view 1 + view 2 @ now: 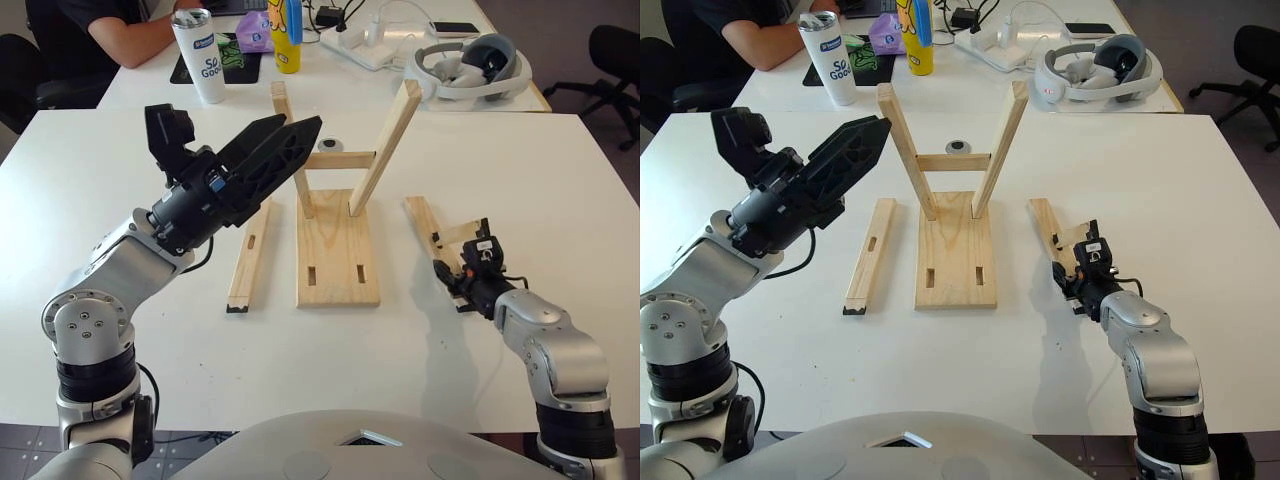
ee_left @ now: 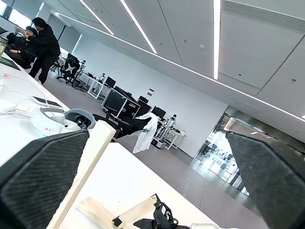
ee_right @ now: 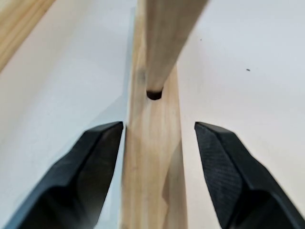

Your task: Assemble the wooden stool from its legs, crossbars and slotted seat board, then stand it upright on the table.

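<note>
The slotted seat board [image 1: 338, 262] lies flat mid-table. Two legs joined by a crossbar [image 1: 345, 158] stand tilted in its far slots. One loose leg [image 1: 248, 255] lies left of the board. Another leg [image 1: 428, 225], with a short crossbar stuck in it, lies on the right. My right gripper [image 1: 452, 280] is low over that leg. In the right wrist view it [image 3: 158, 126] is open, its fingers [image 3: 97, 167] astride the leg [image 3: 152, 171]. My left gripper [image 1: 298, 125] hangs open in the air beside the standing frame, holding nothing.
A second table behind holds a white tumbler [image 1: 200, 55], a yellow bottle [image 1: 287, 35], a power strip [image 1: 365, 45] and a headset [image 1: 470, 65]. A person's arm rests there. A round cable grommet [image 1: 331, 145] sits behind the frame.
</note>
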